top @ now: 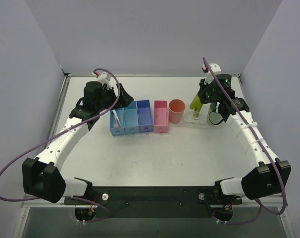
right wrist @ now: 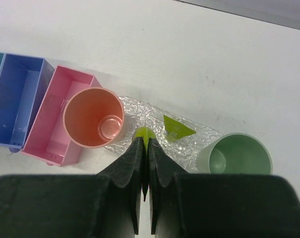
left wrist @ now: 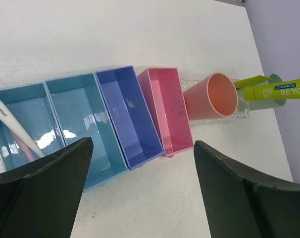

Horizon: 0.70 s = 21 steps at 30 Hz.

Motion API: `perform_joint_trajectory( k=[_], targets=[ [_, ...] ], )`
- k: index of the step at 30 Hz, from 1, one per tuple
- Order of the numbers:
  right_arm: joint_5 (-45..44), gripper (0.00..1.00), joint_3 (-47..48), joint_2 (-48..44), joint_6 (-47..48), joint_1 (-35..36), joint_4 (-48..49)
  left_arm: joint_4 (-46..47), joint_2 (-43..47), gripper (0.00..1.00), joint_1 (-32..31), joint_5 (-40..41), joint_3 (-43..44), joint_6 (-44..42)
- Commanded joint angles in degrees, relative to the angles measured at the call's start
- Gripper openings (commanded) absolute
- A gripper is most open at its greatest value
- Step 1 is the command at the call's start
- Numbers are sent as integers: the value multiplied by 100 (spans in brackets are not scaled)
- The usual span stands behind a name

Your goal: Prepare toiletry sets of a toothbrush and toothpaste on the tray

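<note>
My right gripper [right wrist: 144, 143] pinches a toothpaste [right wrist: 144, 133], with the tray [right wrist: 199, 136] just below it. My left gripper [left wrist: 142, 144] is wide apart above the toothbrush [left wrist: 6, 119] in its blue bin [left wrist: 26, 99]. No set looks finished.

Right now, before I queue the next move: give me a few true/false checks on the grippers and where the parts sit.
1. The right gripper is shut on a toothpaste tube. True.
2. The left gripper grips the toothbrush. False: it is open and holds nothing; the toothbrush lies in the end blue bin.
3. The pink box sits between the dark blue bin and the orange cup. True.
4. A toothbrush stands in the green cup. False: the right wrist view shows no brush in it.
</note>
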<state>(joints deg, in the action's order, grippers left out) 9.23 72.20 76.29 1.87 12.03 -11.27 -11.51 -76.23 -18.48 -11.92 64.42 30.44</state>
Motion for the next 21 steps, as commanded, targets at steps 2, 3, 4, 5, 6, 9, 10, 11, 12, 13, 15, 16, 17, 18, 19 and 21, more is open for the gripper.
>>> perform_joint_trajectory(
  k=[2, 3, 4, 5, 6, 9, 10, 11, 12, 13, 15, 16, 17, 18, 19, 21],
  targets=[
    [-211, 0, -13, 131, 86, 45, 538, -44, 240, 94, 29, 67, 97, -354],
    [-246, 0, 4, 158, 94, 54, 538, -71, 231, 94, 29, 67, 114, -406],
    [-264, 0, 4, 193, 112, 71, 529, -123, 231, 94, 29, 85, 132, -424],
    [-273, 0, 4, 237, 155, 97, 529, -124, 240, 94, 29, 94, 141, -451],
    [-299, 0, -5, 263, 173, 132, 546, -141, 257, 94, 29, 94, 132, -477],
    [-396, 0, -40, 342, 288, 203, 634, -141, 310, 94, 29, 137, 114, -530],
    [-440, 0, -48, 369, 323, 229, 669, -133, 328, 94, 29, 146, 97, -530],
    [-457, 0, -40, 421, 366, 247, 678, -132, 328, 94, 29, 164, 97, -539],
    [-475, 0, -48, 439, 402, 282, 687, -132, 336, 94, 29, 164, 88, -547],
    [-536, 0, -49, 465, 419, 300, 705, -141, 345, 94, 29, 173, 88, -556],
    [-554, 0, -48, 518, 472, 335, 740, -150, 354, 94, 29, 164, 88, -556],
    [-563, 0, -66, 518, 481, 370, 784, -159, 345, 94, 29, 164, 97, -565],
    [-598, 0, -75, 553, 498, 370, 801, -168, 345, 94, 29, 164, 88, -565],
    [-607, 0, -75, 571, 525, 387, 819, -168, 337, 94, 29, 164, 97, -565],
    [-616, 0, -66, 597, 551, 396, 819, -159, 345, 94, 29, 164, 88, -574],
    [-677, 0, -57, 641, 578, 414, 810, -176, 336, 94, 29, 155, 97, -574]
  ],
)
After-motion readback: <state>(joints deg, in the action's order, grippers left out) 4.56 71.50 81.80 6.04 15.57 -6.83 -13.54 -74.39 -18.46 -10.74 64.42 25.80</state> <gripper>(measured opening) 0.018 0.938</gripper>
